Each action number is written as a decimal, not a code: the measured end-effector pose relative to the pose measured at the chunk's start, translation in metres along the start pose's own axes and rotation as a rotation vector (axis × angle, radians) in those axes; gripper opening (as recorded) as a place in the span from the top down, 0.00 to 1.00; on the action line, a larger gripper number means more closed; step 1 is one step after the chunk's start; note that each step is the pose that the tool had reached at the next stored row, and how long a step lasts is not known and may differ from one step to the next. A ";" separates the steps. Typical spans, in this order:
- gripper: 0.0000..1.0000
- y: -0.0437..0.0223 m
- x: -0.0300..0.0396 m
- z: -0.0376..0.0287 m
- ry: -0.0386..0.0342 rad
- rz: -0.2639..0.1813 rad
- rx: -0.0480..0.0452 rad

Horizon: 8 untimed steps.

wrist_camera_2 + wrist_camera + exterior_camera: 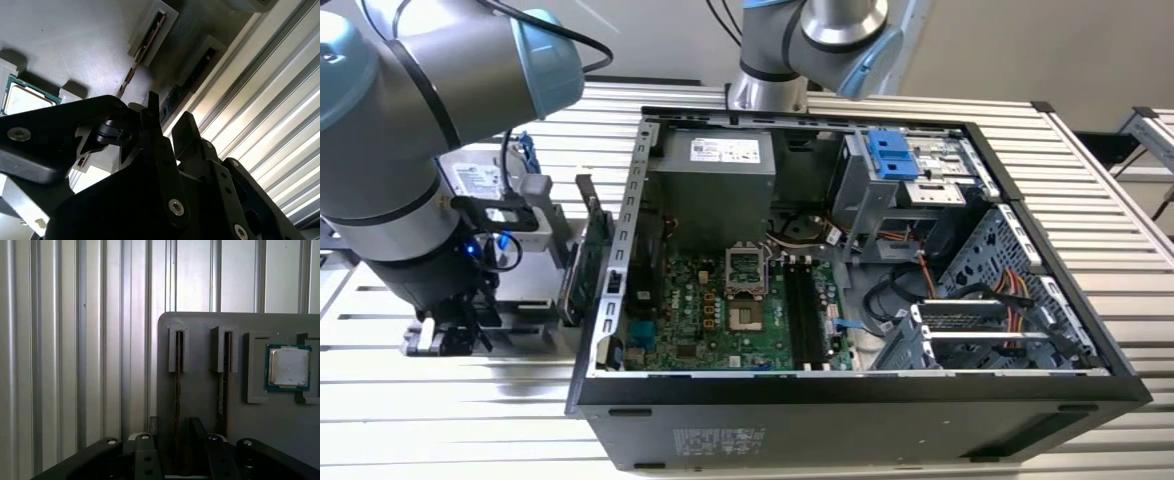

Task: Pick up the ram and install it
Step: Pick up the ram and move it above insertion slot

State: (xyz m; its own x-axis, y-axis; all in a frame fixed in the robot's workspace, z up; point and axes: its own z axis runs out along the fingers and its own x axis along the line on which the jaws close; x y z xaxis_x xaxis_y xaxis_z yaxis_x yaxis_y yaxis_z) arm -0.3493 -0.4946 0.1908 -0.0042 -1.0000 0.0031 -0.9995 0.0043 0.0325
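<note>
Edgewise, ram point(177, 385) in gray holder point(200, 400)

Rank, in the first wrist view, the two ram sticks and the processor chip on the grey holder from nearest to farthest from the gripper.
1. Outer ram stick, in the slot by the edge of the grey holder, directly ahead of the gripper.
2. Inner ram stick, in the second slot, nearer the holder's middle.
3. Processor chip, in its recess past both slots.
</note>
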 end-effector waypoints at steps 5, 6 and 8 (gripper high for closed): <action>1.00 0.0000 0.0000 0.0000 0.0004 0.000 0.0001; 1.00 0.0000 0.0000 0.0000 0.0004 0.000 0.0001; 1.00 0.0000 0.0000 0.0000 0.0006 0.000 0.0001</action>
State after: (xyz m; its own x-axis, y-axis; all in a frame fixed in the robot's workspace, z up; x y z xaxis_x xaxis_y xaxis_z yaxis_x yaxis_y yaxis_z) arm -0.3493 -0.4946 0.1907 -0.0040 -1.0000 0.0038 -0.9995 0.0041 0.0324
